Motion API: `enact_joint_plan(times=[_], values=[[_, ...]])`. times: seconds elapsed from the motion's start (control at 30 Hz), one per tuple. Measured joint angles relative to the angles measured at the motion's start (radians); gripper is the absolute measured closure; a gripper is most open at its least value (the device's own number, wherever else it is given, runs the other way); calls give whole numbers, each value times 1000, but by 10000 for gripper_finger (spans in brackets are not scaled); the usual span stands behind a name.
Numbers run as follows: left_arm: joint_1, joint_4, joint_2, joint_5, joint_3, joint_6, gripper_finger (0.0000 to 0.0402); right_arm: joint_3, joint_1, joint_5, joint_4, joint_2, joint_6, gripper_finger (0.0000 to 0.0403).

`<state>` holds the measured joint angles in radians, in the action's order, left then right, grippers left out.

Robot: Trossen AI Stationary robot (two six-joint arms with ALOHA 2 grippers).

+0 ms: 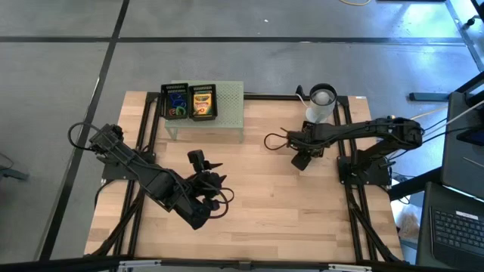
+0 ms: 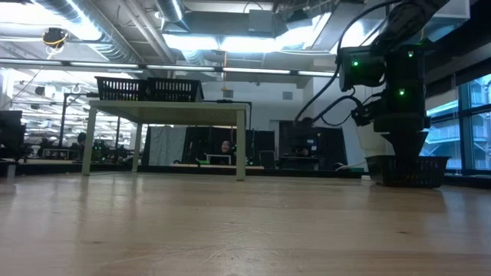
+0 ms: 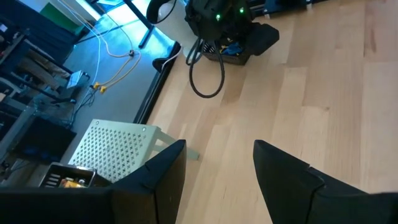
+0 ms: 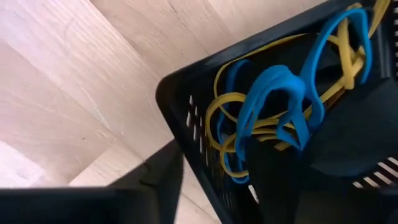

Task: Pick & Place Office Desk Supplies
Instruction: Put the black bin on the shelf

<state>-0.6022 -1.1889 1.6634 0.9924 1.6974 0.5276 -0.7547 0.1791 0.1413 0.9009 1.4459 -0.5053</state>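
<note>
Two fingers of the right gripper [image 4: 211, 186] straddle the black basket's [image 4: 186, 118] wall, not clenched; left gripper [image 3: 217, 168] hangs released.

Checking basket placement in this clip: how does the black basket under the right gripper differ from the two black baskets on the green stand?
The basket at the right gripper sits on the wooden table; the two stand baskets sit raised on the pale green perforated stand. The table basket holds blue and yellow rubber bands; one stand basket holds a crayon box. All are black, perforated baskets.
</note>
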Motion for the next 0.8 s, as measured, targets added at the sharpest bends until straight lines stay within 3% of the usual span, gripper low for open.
enact_joint_plan(times=[0.33, 0.57, 0.8], values=[[0, -49, 0, 0, 0, 0, 219, 0, 0, 6, -4, 28, 0, 392], [0, -58, 0, 0, 0, -16, 219, 0, -38, -27, -53, 28, -31, 397], [4, -73, 1, 7, 0, -44, 219, -20, -150, -86, -217, 31, -120, 398]])
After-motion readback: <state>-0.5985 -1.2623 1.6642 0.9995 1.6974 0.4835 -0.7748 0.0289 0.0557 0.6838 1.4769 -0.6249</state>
